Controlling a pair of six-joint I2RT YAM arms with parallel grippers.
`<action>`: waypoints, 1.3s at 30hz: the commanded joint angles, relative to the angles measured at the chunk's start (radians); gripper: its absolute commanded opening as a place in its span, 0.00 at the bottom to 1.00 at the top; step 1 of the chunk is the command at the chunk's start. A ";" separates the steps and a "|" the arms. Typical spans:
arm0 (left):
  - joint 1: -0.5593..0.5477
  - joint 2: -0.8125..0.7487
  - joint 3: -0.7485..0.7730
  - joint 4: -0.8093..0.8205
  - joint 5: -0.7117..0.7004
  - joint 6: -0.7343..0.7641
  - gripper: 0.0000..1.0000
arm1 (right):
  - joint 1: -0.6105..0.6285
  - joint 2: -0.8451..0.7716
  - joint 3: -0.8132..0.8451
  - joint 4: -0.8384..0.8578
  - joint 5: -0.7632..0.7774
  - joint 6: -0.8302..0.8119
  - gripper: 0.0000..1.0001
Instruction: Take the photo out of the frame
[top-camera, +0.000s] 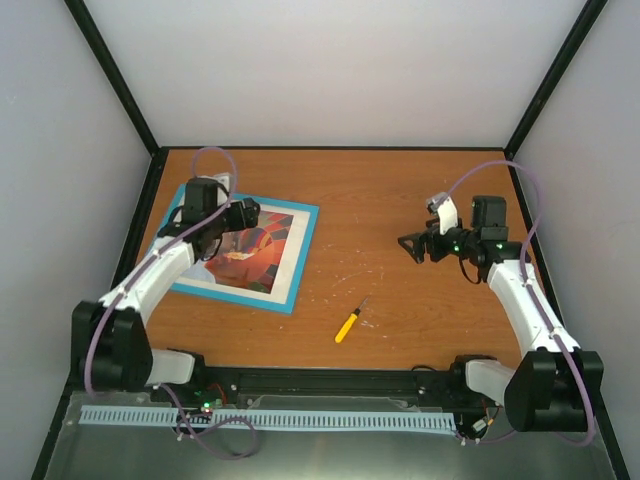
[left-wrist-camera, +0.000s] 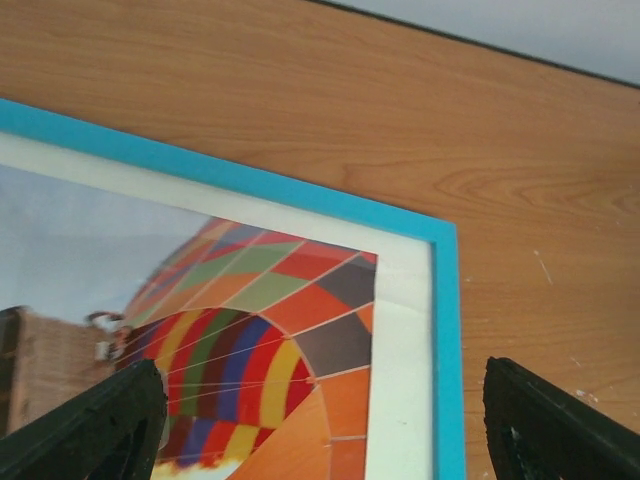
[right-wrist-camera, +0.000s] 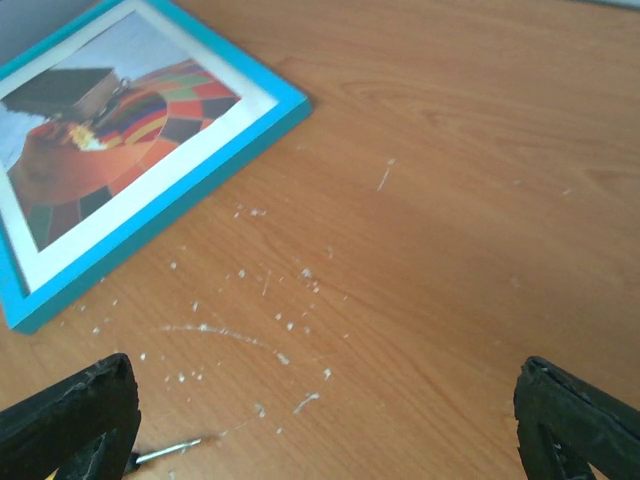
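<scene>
The colourful hot-air-balloon paper photo (top-camera: 250, 252) is being held inside the thin turquoise rectangular frame (top-camera: 303, 258), face-up on the brown wooden table (top-camera: 400, 200); nothing is being removed yet. The left gripper (left-wrist-camera: 320, 405), over the frame's corner, is being closed while empty, and the right gripper (right-wrist-camera: 325, 400), well apart, is being held open and empty.

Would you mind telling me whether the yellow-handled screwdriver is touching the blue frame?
Apart. The top external view shows a strip of bare tabletop between the screwdriver and the nearest corner of the frame.

Yel. screwdriver (top-camera: 348, 323) on wood tbl (top-camera: 400, 190)
</scene>
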 joint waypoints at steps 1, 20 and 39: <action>-0.013 0.120 0.082 0.036 0.186 0.016 0.85 | 0.013 -0.015 -0.064 0.039 -0.062 -0.058 1.00; -0.197 0.492 0.269 0.015 0.260 -0.043 0.70 | 0.018 -0.009 -0.127 0.141 0.064 -0.011 1.00; -0.268 0.695 0.389 0.004 0.218 -0.018 0.66 | 0.017 0.006 -0.134 0.169 0.147 0.014 1.00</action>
